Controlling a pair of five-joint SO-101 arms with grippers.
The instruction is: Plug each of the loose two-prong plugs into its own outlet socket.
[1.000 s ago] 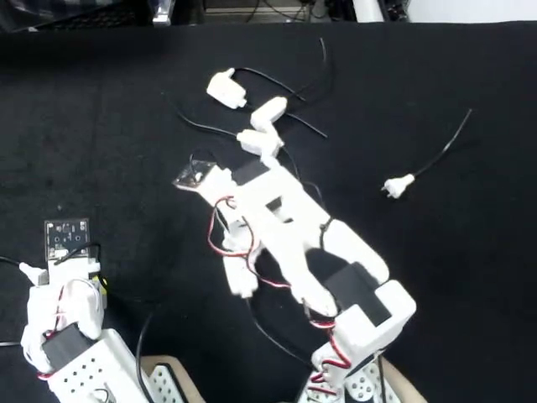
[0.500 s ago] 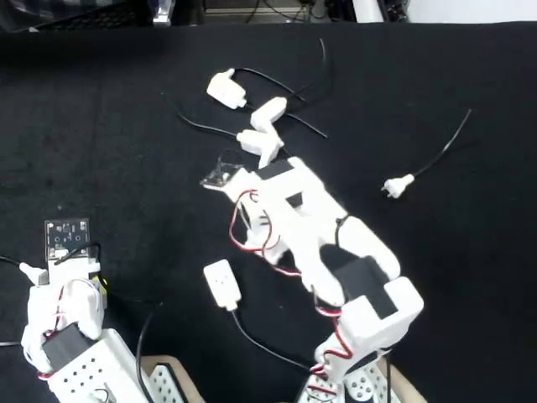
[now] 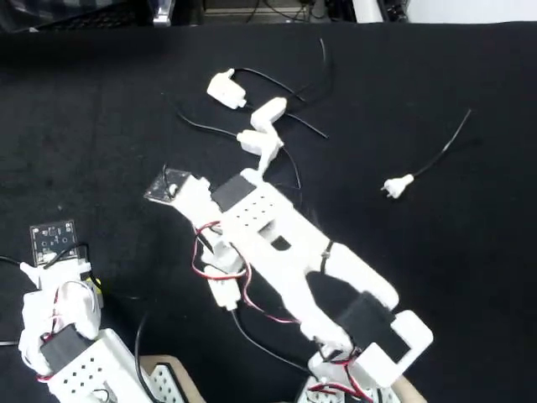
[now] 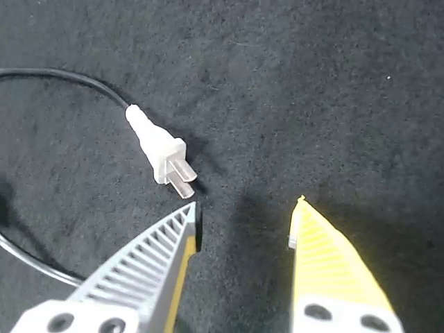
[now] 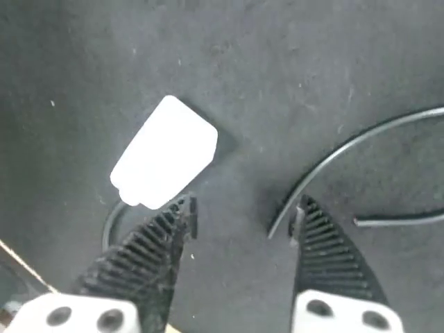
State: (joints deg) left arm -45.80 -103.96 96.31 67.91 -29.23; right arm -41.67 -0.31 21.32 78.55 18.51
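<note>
A white two-prong plug on a black cord lies on the black mat, its prongs pointing at my left gripper, which stands open just short of it. In the high view this plug lies beside the left arm at the near left. My right gripper is open above the mat, one fingertip beside a white outlet socket. From above, the right arm covers only the far end of that socket. Another loose plug lies at the right.
At the back middle lie a white connector and two white pieces close together, with black cords trailing around them. A thin black cord curves past my right gripper. The table's far edge runs along the top.
The right arm first drew back to the right, baring the white socket on the mat, then swung left over it. The left arm's wrist shifted slightly left.
</note>
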